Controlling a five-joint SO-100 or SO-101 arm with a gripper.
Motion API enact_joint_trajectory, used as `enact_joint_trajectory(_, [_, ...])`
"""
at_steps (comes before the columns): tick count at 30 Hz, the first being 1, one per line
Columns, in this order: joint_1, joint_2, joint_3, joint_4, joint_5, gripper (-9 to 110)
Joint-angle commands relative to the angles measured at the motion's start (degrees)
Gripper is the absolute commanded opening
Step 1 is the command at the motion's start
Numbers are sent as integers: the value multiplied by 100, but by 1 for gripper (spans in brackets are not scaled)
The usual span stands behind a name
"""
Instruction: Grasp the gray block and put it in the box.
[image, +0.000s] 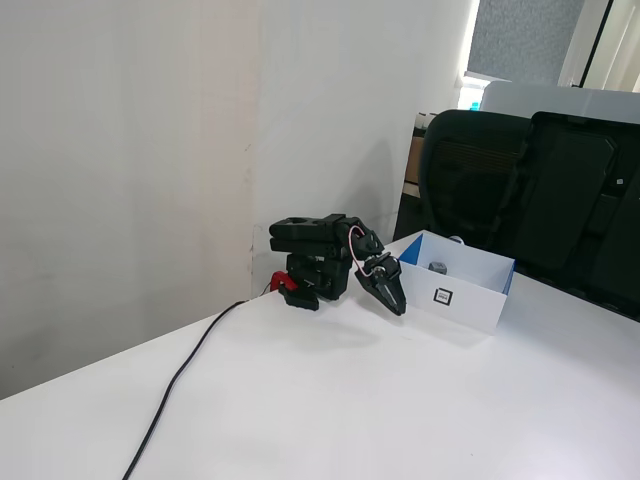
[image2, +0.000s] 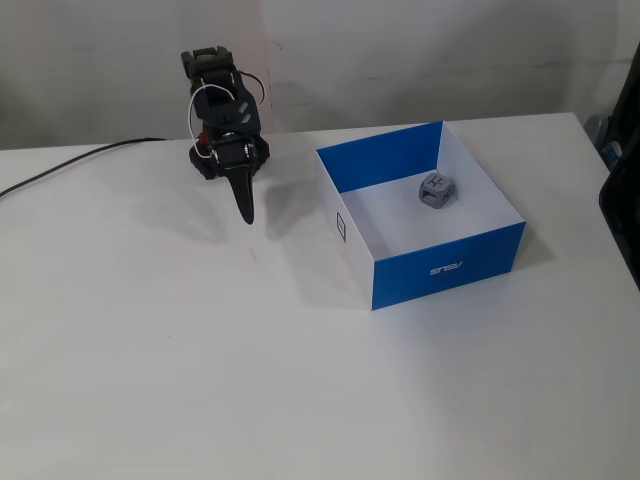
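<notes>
Block (image2: 437, 190) already inside box (image2: 450, 267), resting on floor toward far wall, tilted on edge or corner. Gripper (image2: 246, 212) folded back near arm base, outside box, to left of it in this fixed view, tip pointing down at table (image2: 200, 360). Jaws together, holding nothing. Block well apart from gripper, beyond near box wall. Judgement: task looks done; arm parked.
</notes>
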Motion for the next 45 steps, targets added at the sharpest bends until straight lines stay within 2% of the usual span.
enact_joint_trajectory(1, [-44,53,211,-114,-35,0])
enact_joint_trajectory(45, [-158,53,220,-97,53,0])
